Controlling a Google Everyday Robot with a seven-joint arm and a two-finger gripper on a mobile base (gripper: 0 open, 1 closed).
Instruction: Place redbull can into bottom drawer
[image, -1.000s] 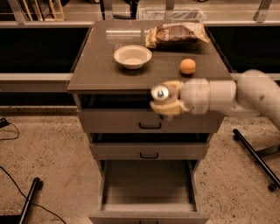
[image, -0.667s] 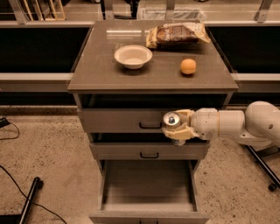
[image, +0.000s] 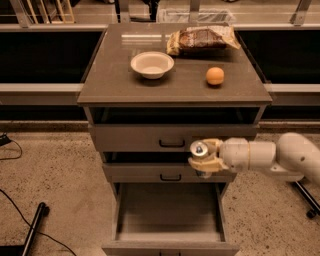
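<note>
The redbull can (image: 200, 149) shows its shiny silver top and its lower end; the rest is hidden in my gripper (image: 204, 157), which is shut on it. The gripper holds the can upright in front of the middle drawer, above the right part of the open bottom drawer (image: 170, 212). The bottom drawer is pulled out and its flat interior holds nothing. My white arm (image: 270, 155) reaches in from the right.
On the cabinet top (image: 115, 80) stand a white bowl (image: 152, 64), an orange (image: 215, 76) and a snack bag (image: 202, 39). The top drawer (image: 171, 137) and middle drawer (image: 170, 173) are slightly ajar. A black stand leg (image: 34, 227) and cable lie on the floor left.
My gripper has carried the can down from the cabinet top's front edge to the level of the middle drawer, and a little to the right.
</note>
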